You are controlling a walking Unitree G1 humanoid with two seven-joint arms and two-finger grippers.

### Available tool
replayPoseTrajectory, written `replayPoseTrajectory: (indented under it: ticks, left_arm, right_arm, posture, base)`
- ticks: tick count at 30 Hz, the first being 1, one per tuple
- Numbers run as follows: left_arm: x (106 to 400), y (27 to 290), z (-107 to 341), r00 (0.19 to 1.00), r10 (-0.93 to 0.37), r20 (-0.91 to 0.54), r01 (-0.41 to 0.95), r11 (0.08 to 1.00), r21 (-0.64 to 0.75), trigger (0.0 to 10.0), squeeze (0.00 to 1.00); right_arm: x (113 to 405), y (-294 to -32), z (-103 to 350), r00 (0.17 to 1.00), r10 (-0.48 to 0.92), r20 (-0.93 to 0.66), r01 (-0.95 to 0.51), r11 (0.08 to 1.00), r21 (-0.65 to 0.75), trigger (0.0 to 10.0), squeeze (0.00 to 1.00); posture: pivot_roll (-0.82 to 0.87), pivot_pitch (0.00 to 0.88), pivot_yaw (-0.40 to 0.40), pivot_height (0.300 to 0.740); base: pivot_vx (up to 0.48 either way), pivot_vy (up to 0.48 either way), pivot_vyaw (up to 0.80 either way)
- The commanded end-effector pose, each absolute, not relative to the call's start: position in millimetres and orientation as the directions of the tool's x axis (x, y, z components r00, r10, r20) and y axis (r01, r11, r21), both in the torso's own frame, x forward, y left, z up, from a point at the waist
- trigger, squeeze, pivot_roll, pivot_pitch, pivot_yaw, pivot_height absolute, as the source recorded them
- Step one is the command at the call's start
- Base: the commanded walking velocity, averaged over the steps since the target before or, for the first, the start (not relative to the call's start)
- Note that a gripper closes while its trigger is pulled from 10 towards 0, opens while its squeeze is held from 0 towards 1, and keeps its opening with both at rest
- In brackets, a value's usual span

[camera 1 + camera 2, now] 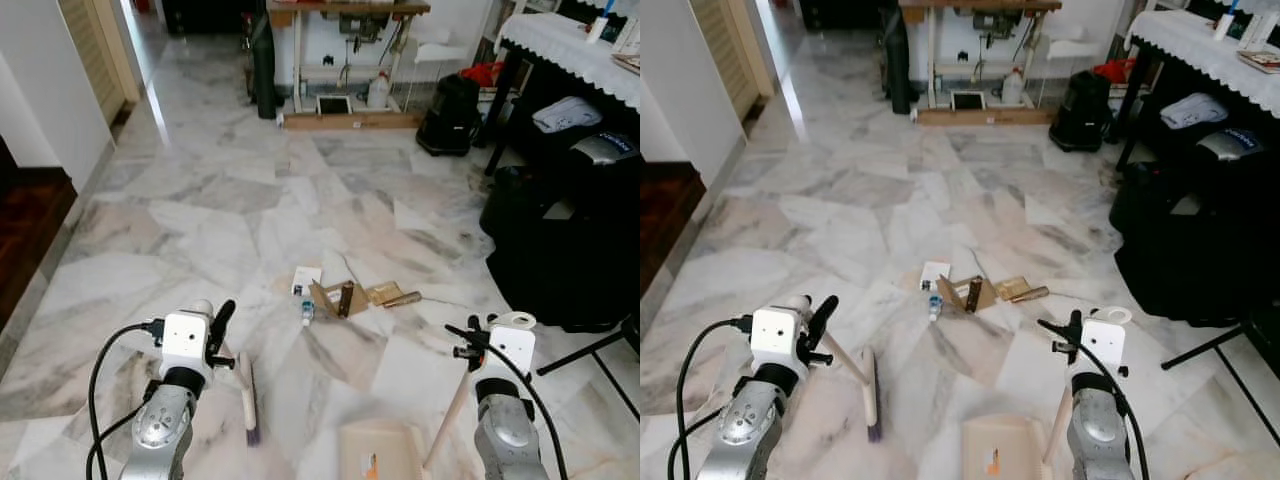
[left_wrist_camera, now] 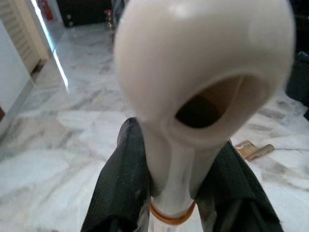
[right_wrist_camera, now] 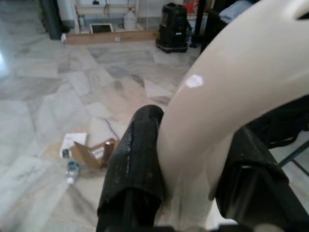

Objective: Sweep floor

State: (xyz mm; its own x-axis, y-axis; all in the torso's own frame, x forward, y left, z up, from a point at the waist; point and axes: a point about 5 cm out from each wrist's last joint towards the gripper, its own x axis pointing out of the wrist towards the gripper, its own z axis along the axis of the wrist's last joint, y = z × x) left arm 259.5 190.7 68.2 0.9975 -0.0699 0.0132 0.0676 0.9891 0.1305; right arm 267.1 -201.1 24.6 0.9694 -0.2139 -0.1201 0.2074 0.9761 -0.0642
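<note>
Floor [image 1: 200,210]: we saw grey-veined marble tiles running from the robot to the far wall.
Black bags [image 1: 560,250]: these stood heaped at the robot's right, below a surface with a white lace cloth [image 1: 570,45].
Sewing surface [image 1: 345,60]: it stood against the far wall, with a black case [image 1: 448,115] just beside it.
Dustpan [image 1: 1002,446]: we noted a cream pan flat on the floor near the robot, its long cream handle [image 3: 231,96] rising to the right arm.
Right pincer [image 3: 193,193]: its two black fingers [image 3: 133,169] were clamped on the dustpan handle, one on each side.
Broom [image 1: 249,400]: its head rested on the floor just right of the left arm and left of the dustpan, bristles down, well short of the litter.
Left pincer [image 2: 171,193]: we saw it closed on the cream broom handle [image 2: 203,72], just under the rounded end with its hanging hole.
Litter [image 1: 340,295]: bits of brown cardboard, a white card [image 1: 306,278] and a small bottle [image 1: 307,314] lay together on the floor ahead, between the two arms.
</note>
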Motion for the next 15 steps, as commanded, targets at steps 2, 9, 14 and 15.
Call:
replayPoseTrajectory:
  ticks: [2, 9, 14, 15]
  left_arm:
    - [263.2, 185.0, 76.7, 0.995, -0.089, 0.055, 0.081, 0.987, 0.139, 10.0, 0.00]
    - [263.5, 184.5, 76.6, 0.994, -0.090, 0.054, 0.082, 0.987, 0.140, 10.0, 0.00]
    - [263.9, 184.1, 76.7, 0.994, -0.092, 0.055, 0.084, 0.987, 0.139, 10.0, 0.00]
    - [263.9, 184.1, 76.6, 0.994, -0.092, 0.055, 0.084, 0.987, 0.139, 10.0, 0.00]
  right_arm:
    - [268.5, -207.7, 30.9, 0.969, -0.231, -0.086, 0.226, 0.972, -0.062, 10.0, 0.00]
    - [269.1, -207.1, 31.6, 0.971, -0.226, -0.081, 0.222, 0.973, -0.059, 10.0, 0.00]
    - [269.9, -207.0, 32.6, 0.972, -0.225, -0.076, 0.221, 0.974, -0.057, 10.0, 0.00]
    - [269.9, -207.0, 32.6, 0.972, -0.224, -0.075, 0.220, 0.974, -0.057, 10.0, 0.00]
  posture:
    - [-0.05, 0.035, -0.021, 0.740]
    - [-0.05, 0.035, -0.021, 0.740]
    - [-0.05, 0.037, -0.022, 0.740]
    - [-0.05, 0.037, -0.022, 0.740]
  base:
    - [0.285, 0.000, 0.00]
    - [0.282, 0.000, 0.00]
    - [0.283, 0.000, 0.00]
    - [0.281, 0.000, 0.00]
